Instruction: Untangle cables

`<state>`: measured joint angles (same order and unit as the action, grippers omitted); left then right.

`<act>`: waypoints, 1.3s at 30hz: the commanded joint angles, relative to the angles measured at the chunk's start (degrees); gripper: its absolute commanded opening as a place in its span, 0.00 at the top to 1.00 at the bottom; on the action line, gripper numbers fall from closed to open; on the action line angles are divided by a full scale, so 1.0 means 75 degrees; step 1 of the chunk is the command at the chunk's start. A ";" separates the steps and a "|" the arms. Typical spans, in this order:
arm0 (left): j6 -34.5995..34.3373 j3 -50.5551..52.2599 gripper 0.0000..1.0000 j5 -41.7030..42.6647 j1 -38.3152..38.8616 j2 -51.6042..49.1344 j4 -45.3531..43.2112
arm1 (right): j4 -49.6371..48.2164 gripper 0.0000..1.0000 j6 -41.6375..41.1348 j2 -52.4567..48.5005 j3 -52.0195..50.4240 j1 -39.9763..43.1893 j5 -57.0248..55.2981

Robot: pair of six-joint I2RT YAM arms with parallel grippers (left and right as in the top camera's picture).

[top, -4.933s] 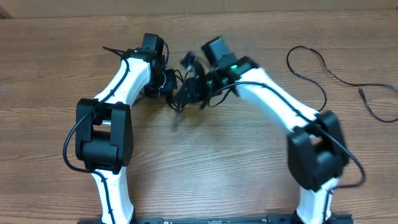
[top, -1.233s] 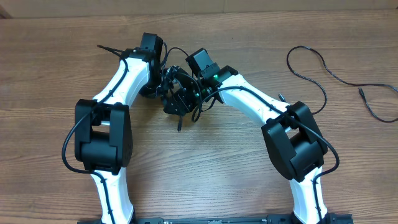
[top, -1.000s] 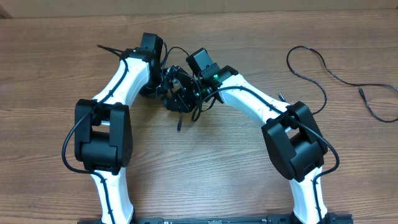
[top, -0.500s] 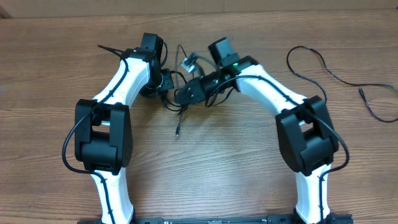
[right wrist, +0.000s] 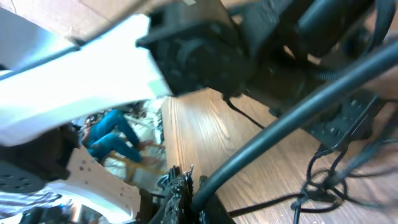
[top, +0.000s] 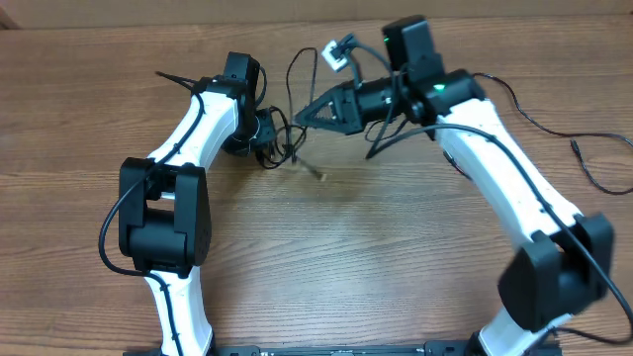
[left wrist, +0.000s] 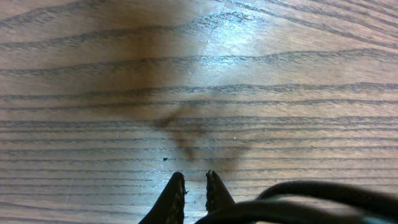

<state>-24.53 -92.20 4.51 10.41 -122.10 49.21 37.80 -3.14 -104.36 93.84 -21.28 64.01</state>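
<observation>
The cables form a small black knot against my left gripper, which is shut, with cords running in at the base of its fingers. In the left wrist view its tips stand a sliver apart over bare wood, and a black cord crosses just behind them. My right gripper points left, shut on a strand arching slack from the knot; its tips pinch a thin wire. One loop rises above the right gripper's tips. A loose plug end lies on the table.
A separate black cable snakes over the wooden table at the far right, ending in a small plug. The left arm's white link fills much of the right wrist view, with tangled cords below.
My right arm has swung up and to the right, drawing a strand out of the knot. The dangling plug end has moved from below the knot toward the right. The left gripper has stayed put.
</observation>
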 commanded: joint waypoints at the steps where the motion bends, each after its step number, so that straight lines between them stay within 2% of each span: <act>1: -0.0128 0.0032 0.94 -0.0006 0.0017 0.0079 -0.0035 | 0.0128 0.96 -0.0044 0.0577 0.0204 0.0204 -0.0041; 14: -0.0128 0.0032 0.94 -0.0009 0.0017 0.0079 -0.0032 | 0.0667 0.96 -0.0047 0.1367 0.0204 0.0938 0.0338; 18: -0.0128 0.0032 0.94 -0.0009 0.0017 0.0079 -0.0035 | 0.0673 0.96 -0.0764 0.1393 0.0204 0.1329 0.0912; 23: -0.0128 0.0032 0.94 -0.0009 0.0017 0.0079 -0.0038 | 0.0918 0.96 -0.0775 0.1393 0.0187 0.1626 0.0627; 27: -0.0128 0.0032 0.94 -0.0012 0.0017 0.0079 -0.0035 | 0.1451 0.96 -0.0775 0.1390 0.0184 0.1638 -0.0863; 29: -0.0128 0.0032 0.94 -0.0017 0.0017 0.0079 -0.0035 | 0.1926 0.96 -0.0778 0.1390 0.0181 0.1623 -0.2194; 30: -0.0125 0.0032 0.94 -0.0032 0.0017 0.0079 -0.0035 | 0.2349 0.96 -0.0781 0.1381 0.0181 0.1623 -0.3477; 33: -0.0125 0.0032 0.94 -0.0041 0.0017 0.0079 -0.0032 | 0.2879 0.96 -0.0784 0.1367 0.0090 0.1626 -0.5286; 39: -0.0105 0.0032 0.96 -0.0385 0.0017 0.0079 0.0003 | 0.3480 0.96 -0.0857 0.1215 -0.0242 0.1626 -0.7732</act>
<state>-24.53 -92.20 4.14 10.50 -122.10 49.06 63.29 -9.06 -95.61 93.51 -9.08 21.87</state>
